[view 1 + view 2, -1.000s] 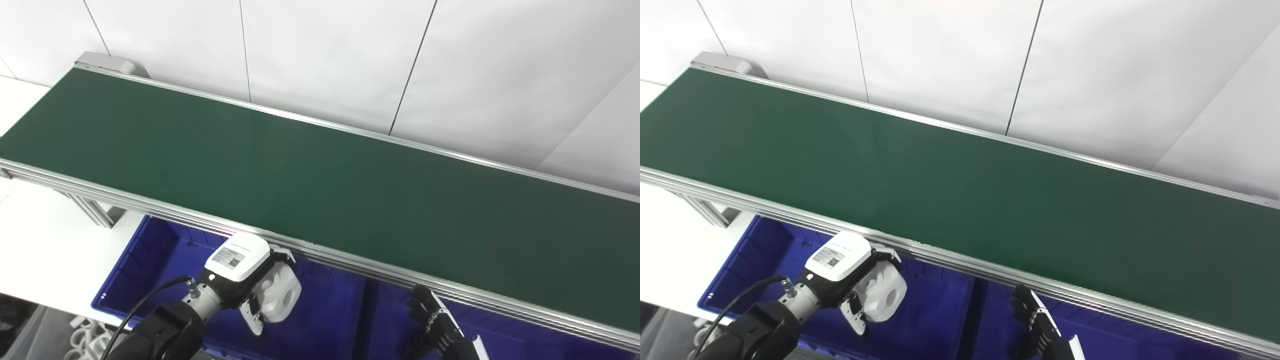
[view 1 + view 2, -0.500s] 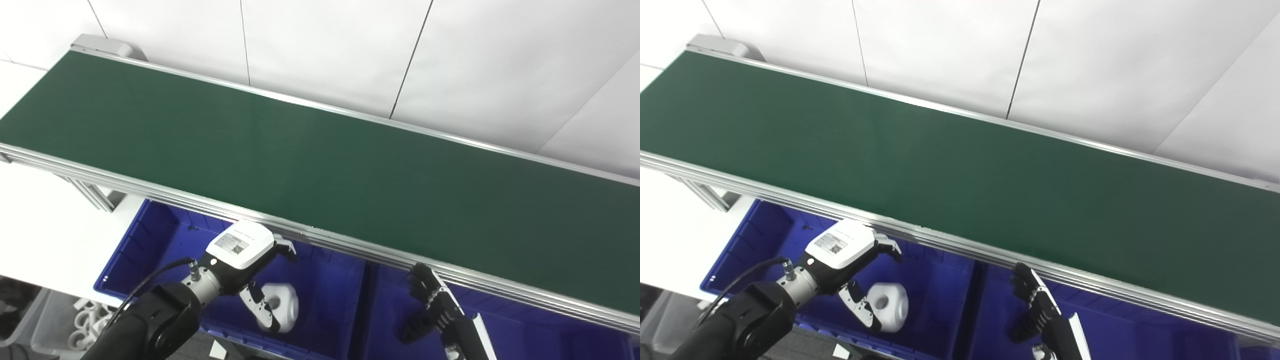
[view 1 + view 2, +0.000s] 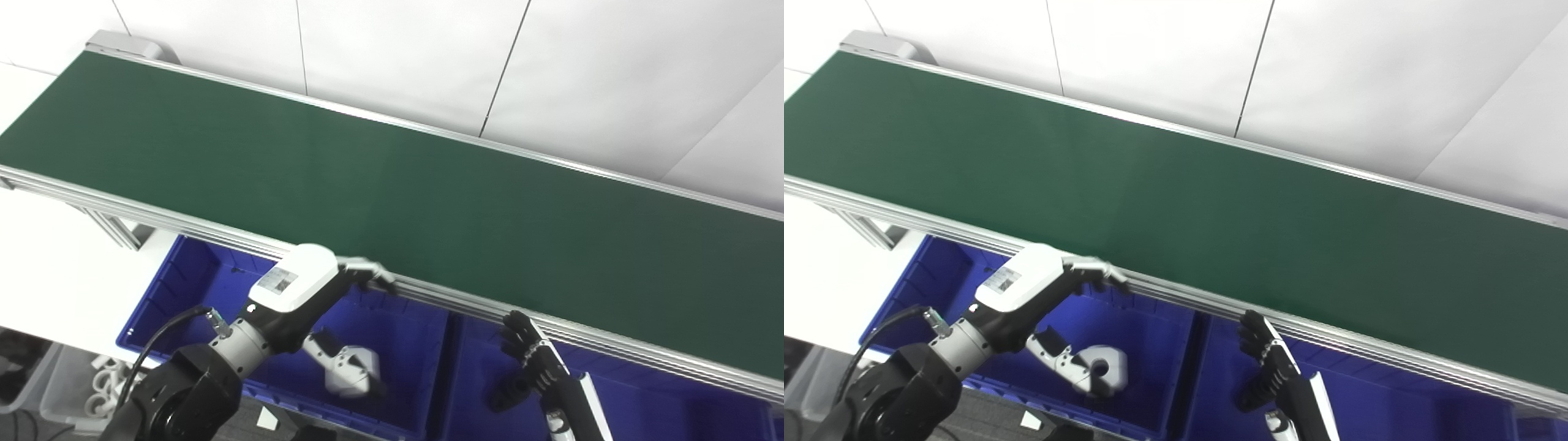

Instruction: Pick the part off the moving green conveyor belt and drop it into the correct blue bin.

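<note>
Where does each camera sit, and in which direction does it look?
Left eye view: on the robot's head, looking down and forward at the green conveyor belt and the blue bins below its near rail; the left robot hand, open over the left blue bin, and the right robot hand show.
Right eye view: beside it on the head, facing the same way; the same arms come in from the bottom edge.
Shared: both see the belt, both robot hands and the white part lying in the left blue bin.

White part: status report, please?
Left hand open, above left blue bin. White part lying in that bin. Right hand waiting, empty. Belt bare.
</note>
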Controlling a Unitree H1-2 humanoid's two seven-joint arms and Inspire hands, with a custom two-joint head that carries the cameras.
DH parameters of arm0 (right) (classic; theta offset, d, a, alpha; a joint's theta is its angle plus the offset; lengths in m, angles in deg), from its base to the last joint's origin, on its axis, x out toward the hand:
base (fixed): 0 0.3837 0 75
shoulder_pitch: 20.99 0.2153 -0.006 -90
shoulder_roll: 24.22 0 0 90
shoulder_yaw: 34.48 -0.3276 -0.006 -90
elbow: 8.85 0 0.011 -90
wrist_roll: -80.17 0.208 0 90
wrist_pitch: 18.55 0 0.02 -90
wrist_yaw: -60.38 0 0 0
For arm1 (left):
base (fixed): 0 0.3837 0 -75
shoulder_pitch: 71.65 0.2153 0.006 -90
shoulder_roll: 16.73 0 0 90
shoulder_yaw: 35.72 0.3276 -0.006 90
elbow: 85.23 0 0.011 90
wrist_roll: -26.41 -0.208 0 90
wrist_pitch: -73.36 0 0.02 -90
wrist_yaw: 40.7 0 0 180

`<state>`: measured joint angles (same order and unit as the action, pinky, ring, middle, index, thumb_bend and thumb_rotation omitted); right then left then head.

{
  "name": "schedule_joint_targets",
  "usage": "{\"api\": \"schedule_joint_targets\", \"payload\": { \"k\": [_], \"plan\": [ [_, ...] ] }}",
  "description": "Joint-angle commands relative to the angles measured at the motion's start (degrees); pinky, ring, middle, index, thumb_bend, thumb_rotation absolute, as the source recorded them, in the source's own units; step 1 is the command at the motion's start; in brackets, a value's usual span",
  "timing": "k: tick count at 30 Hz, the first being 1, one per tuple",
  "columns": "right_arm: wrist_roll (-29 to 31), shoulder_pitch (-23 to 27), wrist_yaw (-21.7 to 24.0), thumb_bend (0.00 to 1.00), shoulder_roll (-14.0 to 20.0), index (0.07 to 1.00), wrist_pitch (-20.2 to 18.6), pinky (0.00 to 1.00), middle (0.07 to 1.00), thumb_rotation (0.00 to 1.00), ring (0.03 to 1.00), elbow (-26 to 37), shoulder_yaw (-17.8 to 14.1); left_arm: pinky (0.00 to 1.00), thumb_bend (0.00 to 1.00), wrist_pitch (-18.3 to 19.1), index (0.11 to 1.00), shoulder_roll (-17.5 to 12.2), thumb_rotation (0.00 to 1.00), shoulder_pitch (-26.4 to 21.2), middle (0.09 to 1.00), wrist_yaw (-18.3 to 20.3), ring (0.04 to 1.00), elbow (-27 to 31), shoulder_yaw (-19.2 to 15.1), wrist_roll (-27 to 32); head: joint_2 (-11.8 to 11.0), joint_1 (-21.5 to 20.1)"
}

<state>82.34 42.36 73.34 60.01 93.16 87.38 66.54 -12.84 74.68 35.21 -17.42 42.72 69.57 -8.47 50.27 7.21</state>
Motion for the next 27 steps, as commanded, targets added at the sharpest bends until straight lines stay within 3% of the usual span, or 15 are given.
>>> {"api": "schedule_joint_targets", "payload": {
  "k": [1, 2, 4, 5, 7, 10, 13, 17, 21, 27],
  "plan": [
    [0.7, 0.1, 0.3, 0.96, 0.3, 0.921, 0.5, 0.86, 0.908, 0.95, 0.893, 1.7, -0.1, 0.57, 0.92, 5.2, 0.677, 2.3, 0.55, 0.1, 0.734, 1.2, 0.682, 4.6, -0.5, 11.3, -0.2, -0.4],
    [0.6, 0.2, 0.3, 0.95, 0.3, 0.921, 0.5, 0.86, 0.908, 0.95, 0.893, 1.6, -0.1, 0.59, 0.9, 6.3, 0.684, 3.4, 0.55, 0.0, 0.742, 1.3, 0.698, 5.2, -0.5, 15.8, -0.2, -0.4],
    [0.5, 0.3, 0.3, 0.95, 0.2, 0.923, 0.8, 0.86, 0.912, 0.95, 0.895, 1.4, 0.1, 0.62, 0.86, 8.1, 0.685, 8.5, 0.55, 1.0, 0.751, -0.6, 0.725, 3.6, -1.1, 28.3, -0.4, -1.1],
    [0.3, 0.3, 0.3, 0.95, 0.2, 0.924, 0.8, 0.86, 0.913, 0.95, 0.896, 1.3, 0.1, 0.63, 0.85, 8.0, 0.684, 10.0, 0.55, 1.3, 0.752, -1.2, 0.73, 2.6, -1.1, 31.2, 0.0, -1.5],
    [0.1, 0.5, 0.1, 0.96, -0.1, 0.922, 0.7, 0.86, 0.911, 0.96, 0.893, 1.3, 0.1, 0.64, 0.83, 6.7, 0.699, 11.9, 0.62, 1.5, 0.762, -2.2, 0.746, 0.0, -0.6, 32.7, 1.1, -2.1],
    [-0.9, 0.5, -0.4, 0.95, -0.5, 0.923, -0.5, 0.85, 0.911, 0.96, 0.889, 2.0, 0.0, 0.68, 0.82, 3.8, 0.704, 13.6, 0.6, 1.9, 0.771, -3.1, 0.768, -5.7, 0.4, 34.4, 1.6, -2.7],
    [-1.0, 0.7, -0.3, 0.94, -0.6, 0.924, -0.4, 0.86, 0.913, 0.97, 0.891, 2.0, 0.0, 0.7, 0.81, -1.0, 0.717, 12.9, 0.58, 2.1, 0.773, -3.2, 0.777, -12.7, 1.2, 34.3, 1.9, -2.9],
    [-0.8, 0.7, -0.3, 0.96, -0.8, 0.923, -0.4, 0.85, 0.914, 0.97, 0.889, 2.2, 0.0, 0.71, 0.83, -4.3, 0.72, 10.8, 0.55, 1.8, 0.78, -3.4, 0.791, -18.5, 1.7, 33.3, 2.1, -3.0],
    [-1.0, 0.8, -0.3, 0.95, -1.3, 0.923, -0.3, 0.86, 0.914, 0.96, 0.894, 2.3, 0.4, 0.7, 0.83, -10.3, 0.725, 9.0, 0.56, 1.6, 0.796, -5.1, 0.797, -23.9, 2.1, 30.6, 1.8, -7.3],
    [-3.7, 0.9, -1.7, 0.93, -3.9, 0.918, 1.1, 0.86, 0.916, 0.95, 0.892, 1.1, 1.6, 0.76, 0.84, -12.9, 0.793, 7.4, 0.61, 3.0, 0.866, -5.8, 0.848, -25.0, 2.2, 30.2, 0.1, -17.9]
  ]
}}
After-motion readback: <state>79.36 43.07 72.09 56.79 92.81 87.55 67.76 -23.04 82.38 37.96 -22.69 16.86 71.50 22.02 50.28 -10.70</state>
